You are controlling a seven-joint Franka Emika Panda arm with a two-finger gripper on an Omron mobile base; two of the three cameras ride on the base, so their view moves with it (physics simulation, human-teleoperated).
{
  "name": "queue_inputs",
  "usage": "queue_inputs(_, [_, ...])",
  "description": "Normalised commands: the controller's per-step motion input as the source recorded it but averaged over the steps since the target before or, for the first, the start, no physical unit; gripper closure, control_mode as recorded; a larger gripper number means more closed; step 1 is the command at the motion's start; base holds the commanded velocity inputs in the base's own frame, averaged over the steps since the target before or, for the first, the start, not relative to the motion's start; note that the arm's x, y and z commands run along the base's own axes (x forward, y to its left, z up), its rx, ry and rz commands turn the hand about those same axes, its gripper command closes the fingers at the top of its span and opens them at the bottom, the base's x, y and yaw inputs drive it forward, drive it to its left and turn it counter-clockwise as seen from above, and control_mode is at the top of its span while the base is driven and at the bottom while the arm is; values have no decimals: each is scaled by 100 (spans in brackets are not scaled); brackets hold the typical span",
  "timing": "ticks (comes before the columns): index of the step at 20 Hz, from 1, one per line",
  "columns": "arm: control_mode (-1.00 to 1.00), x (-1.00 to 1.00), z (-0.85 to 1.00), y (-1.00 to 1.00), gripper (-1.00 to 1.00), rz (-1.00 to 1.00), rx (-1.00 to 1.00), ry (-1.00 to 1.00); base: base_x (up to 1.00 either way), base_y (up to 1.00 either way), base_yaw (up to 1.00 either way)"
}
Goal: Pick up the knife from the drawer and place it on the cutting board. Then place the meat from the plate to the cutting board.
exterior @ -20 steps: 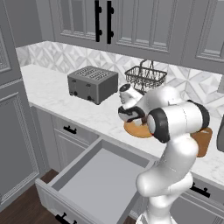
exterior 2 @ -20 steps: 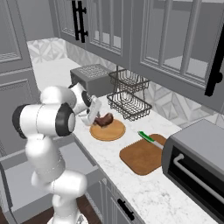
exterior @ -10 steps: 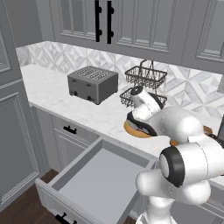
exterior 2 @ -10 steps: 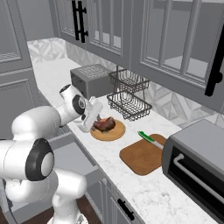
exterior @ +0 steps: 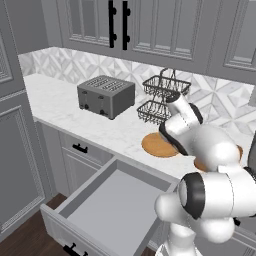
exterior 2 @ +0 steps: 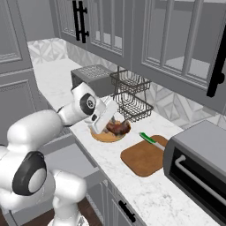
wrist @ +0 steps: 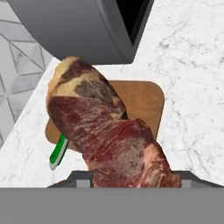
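You get two high rear views sharing the counter [exterior: 65,107] and plate [exterior 2: 106,136], while the hand camera sits tight against the meat [wrist: 109,135].

The meat [wrist: 109,135] hides most of the knife [wrist: 57,153]

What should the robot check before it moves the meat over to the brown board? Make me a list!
1. Knife already at the cutting board: ok, it lies along the board's far edge.
2. Meat in the pincer: cannot tell; it sits very close in front of the hand camera, and the finger tips show on both sides, but not whether they grip it.
3. Meat lifted off the plate: cannot tell; from the right base view it sits over the plate.
4. Bare spot on the board for the meat: ok, most of the wood is free.
5. Path from plate to board: ok, just bare counter between them.
6. Toaster oven beside the board: ok, but close, so keep the hand low and short of it.
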Motion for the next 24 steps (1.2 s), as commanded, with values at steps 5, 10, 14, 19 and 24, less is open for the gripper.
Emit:
queue_inputs(5, [-100, -11, -29, -66, 100, -10, 0, 0, 0, 0, 0])
queue_inputs(10, [-100, 0, -38, -50, 100, -1, 0, 0, 0, 0, 0])
queue_inputs(14, [-100, 0, -37, -50, 100, 0, 0, 0, 0, 0, 0])
queue_inputs(19, [-100, 0, -39, -47, 100, 0, 0, 0, 0, 0, 0])
queue_inputs(24, [-100, 7, -30, -21, -100, 0, 0, 0, 0, 0, 0])
